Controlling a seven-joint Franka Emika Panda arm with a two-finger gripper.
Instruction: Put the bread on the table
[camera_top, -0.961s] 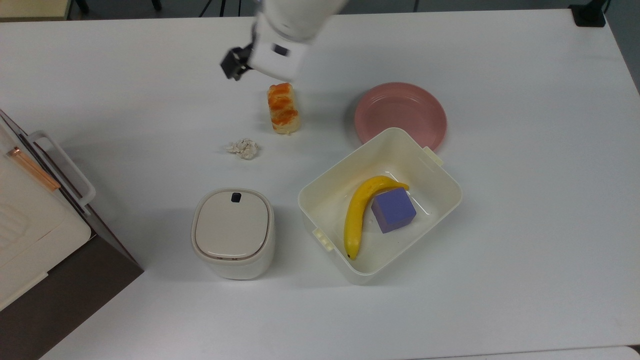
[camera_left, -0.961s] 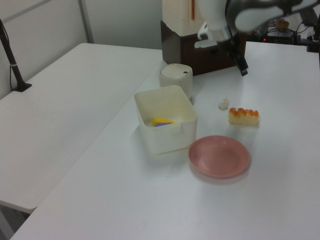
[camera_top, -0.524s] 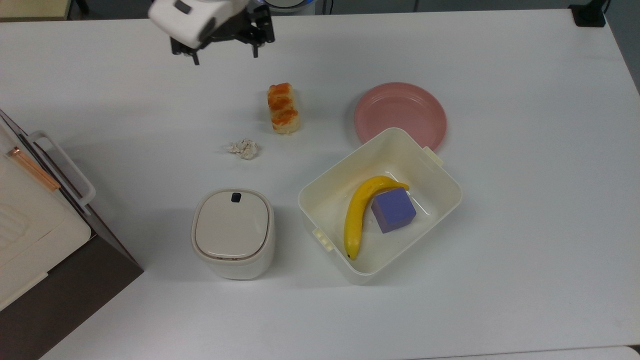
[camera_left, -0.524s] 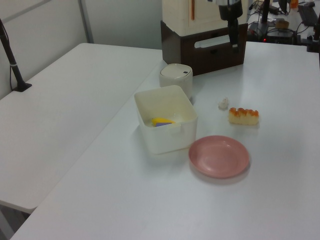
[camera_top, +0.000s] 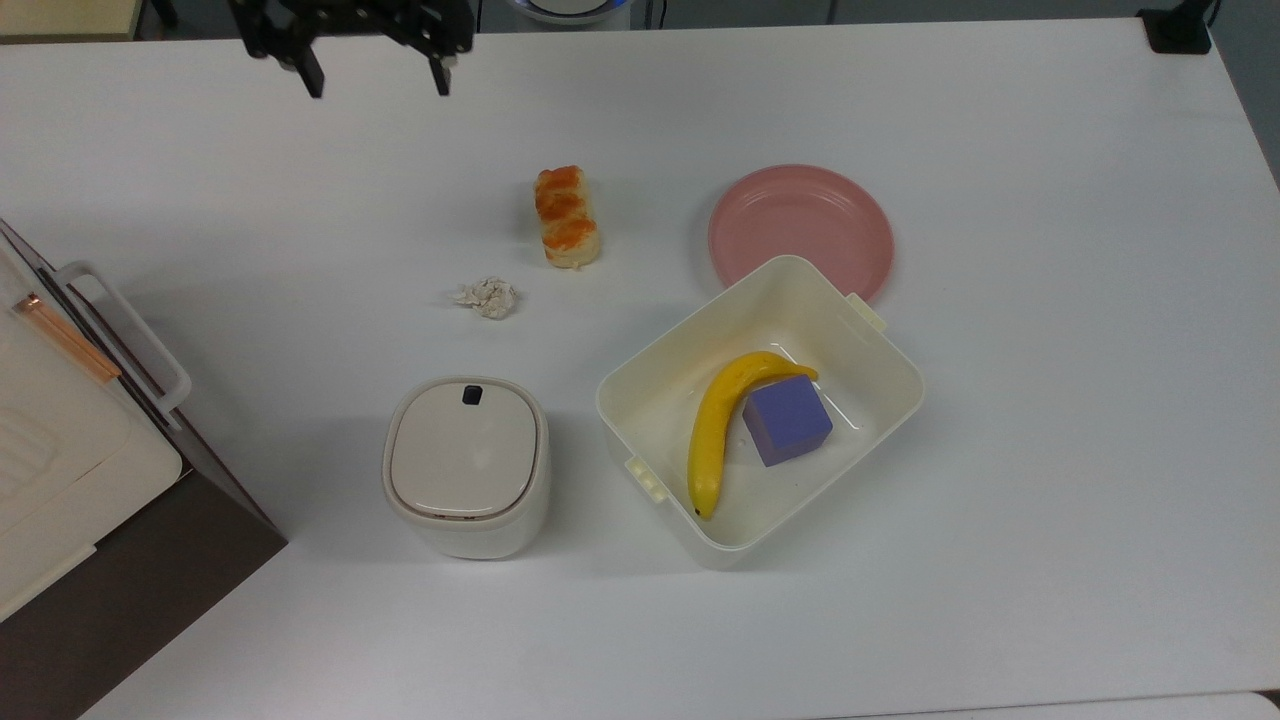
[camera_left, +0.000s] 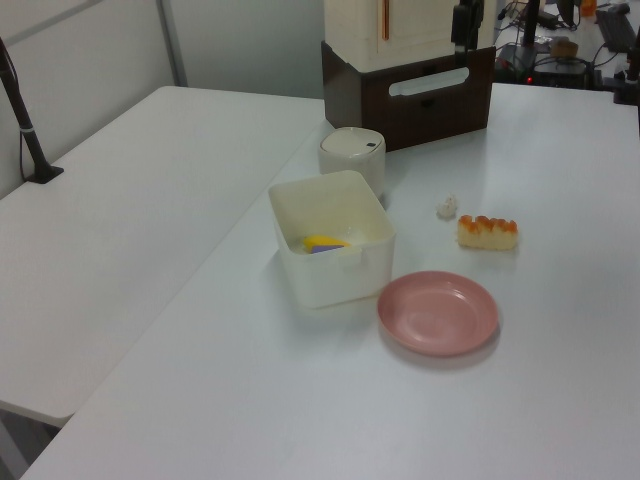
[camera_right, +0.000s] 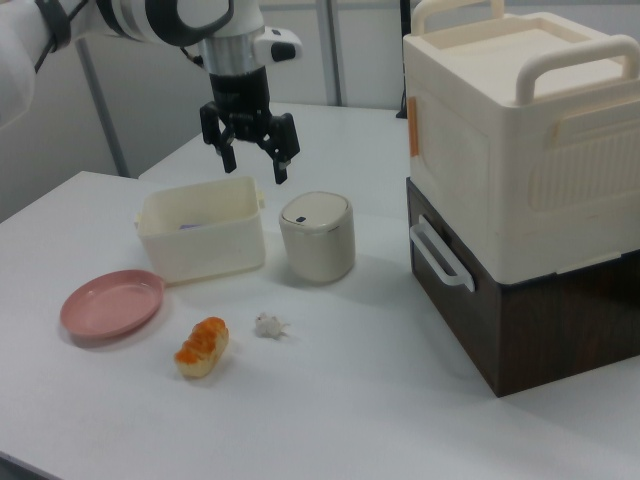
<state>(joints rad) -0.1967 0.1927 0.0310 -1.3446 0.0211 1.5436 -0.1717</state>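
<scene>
Lying flat on the bare desk (camera_top: 1000, 500), the bread (camera_top: 567, 217) rests on its pale underside with the glossy orange-brown top facing up, which suggests it has been set down and let go, not dropped or tipped. It sits between the crumpled paper ball (camera_top: 487, 297) and the pink plate (camera_top: 800, 230), touching neither, and well outside the cream bin (camera_top: 640, 385) that holds the banana (camera_top: 722, 425) and the purple cube (camera_top: 787, 419). In the right view the roll (camera_right: 203, 347) lies near the desk's front edge, with the paper scrap (camera_right: 268, 325) just beside it.

The gripper (camera_top: 372, 85) hangs high and well apart from the bread, near the top view's upper left corner. Its fingers (camera_right: 228, 158) stand wide apart and hold nothing, pointing straight down; in the right view the gripper (camera_right: 253, 163) appears in front of the bin's far side. That open, raised stance fits an arm clear of its load.

Judging by this layout, the task looks finished: the bread is on the desk itself, not on the plate or in the bin. The lidded white canister (camera_top: 466, 465) and the stacked cream-and-brown box (camera_right: 520, 190) play no part.
</scene>
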